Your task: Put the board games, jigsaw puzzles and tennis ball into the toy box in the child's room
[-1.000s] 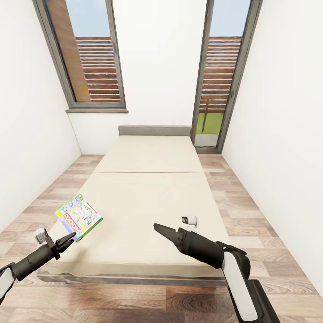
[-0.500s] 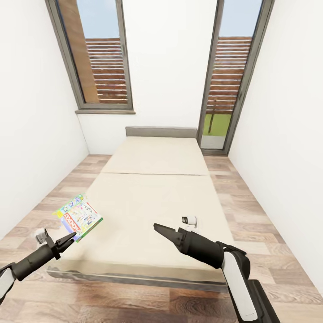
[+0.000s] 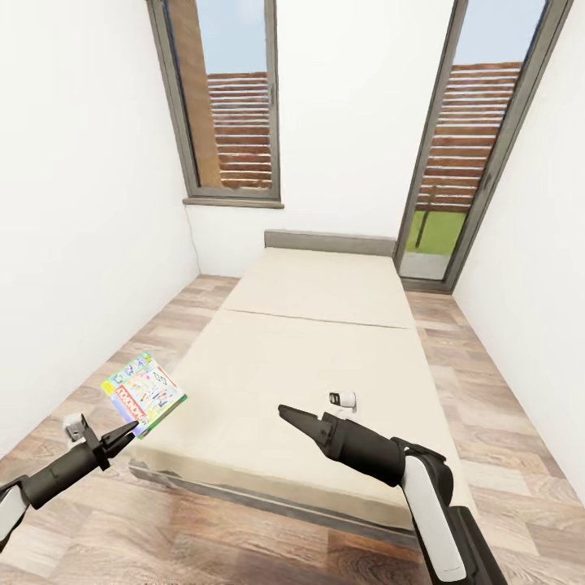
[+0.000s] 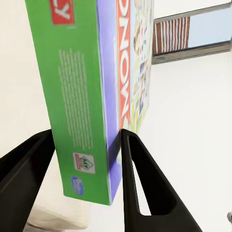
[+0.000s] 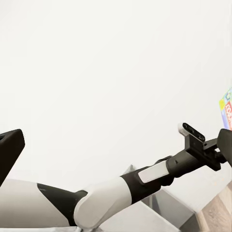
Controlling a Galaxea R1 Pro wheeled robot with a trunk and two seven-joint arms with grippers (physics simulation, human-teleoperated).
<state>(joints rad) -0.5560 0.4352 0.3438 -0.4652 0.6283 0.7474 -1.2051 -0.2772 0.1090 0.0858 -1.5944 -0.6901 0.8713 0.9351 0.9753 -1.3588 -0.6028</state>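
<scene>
Green-bordered and bright against white walls, a board game (image 3: 144,393) with a red logo sits pinched by one edge in the left gripper (image 3: 127,430), held in the air above the wood-plank floor (image 3: 166,536) just off the near left corner of the bed (image 3: 309,382). From the left wrist view, the box (image 4: 99,92) stands on edge between the two black fingers (image 4: 145,188), which press on its opposite faces, its green side panel with small print and its blue spine both facing the camera. The right gripper (image 3: 286,413) hovers over the foot end of the cream mattress with its dark fingers spread wide open and nothing between them. The bed lies in two cream sections on a grey frame, running away from the robot to a grey headboard (image 3: 329,242) against the far wall. Above and to either side of the headboard stand a grey-framed window (image 3: 231,106) and a taller glazed door (image 3: 471,154), both backed by slatted brown shutters, with a strip of green grass showing low through the door. From the right wrist view, the left arm (image 5: 145,181) reaches across a blank white wall, and a sliver of the colourful box (image 5: 226,108) shows at the picture's edge beside that arm's gripper.
</scene>
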